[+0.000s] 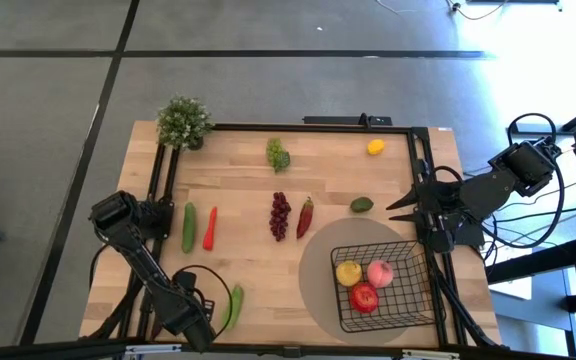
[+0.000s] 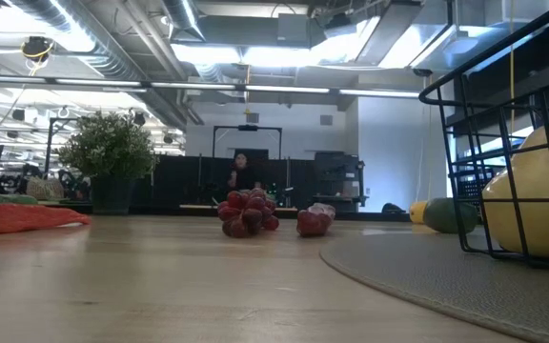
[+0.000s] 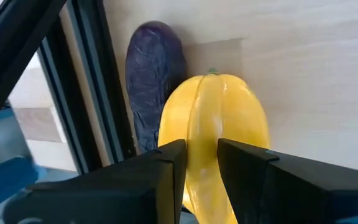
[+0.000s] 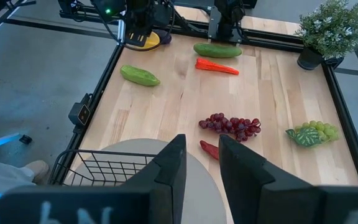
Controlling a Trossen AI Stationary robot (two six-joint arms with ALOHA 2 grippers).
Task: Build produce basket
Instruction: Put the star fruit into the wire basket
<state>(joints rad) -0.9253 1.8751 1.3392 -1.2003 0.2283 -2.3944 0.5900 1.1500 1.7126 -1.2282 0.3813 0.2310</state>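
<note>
here the left pincer (image 3: 202, 163) stands narrowly parted around the yellow fruit (image 3: 216, 118), eggplant (image 3: 153, 81) beside.

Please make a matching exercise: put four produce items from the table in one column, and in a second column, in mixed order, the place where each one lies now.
Items:
1. red apple
2. lemon
3. carrot
4. dark red grapes

Places:
A. right beside the cucumber
B. inside the basket
C. at the table's middle, next to the chili
D. alone near the far right corner

Pairs: 1-B, 2-D, 3-A, 4-C
</note>
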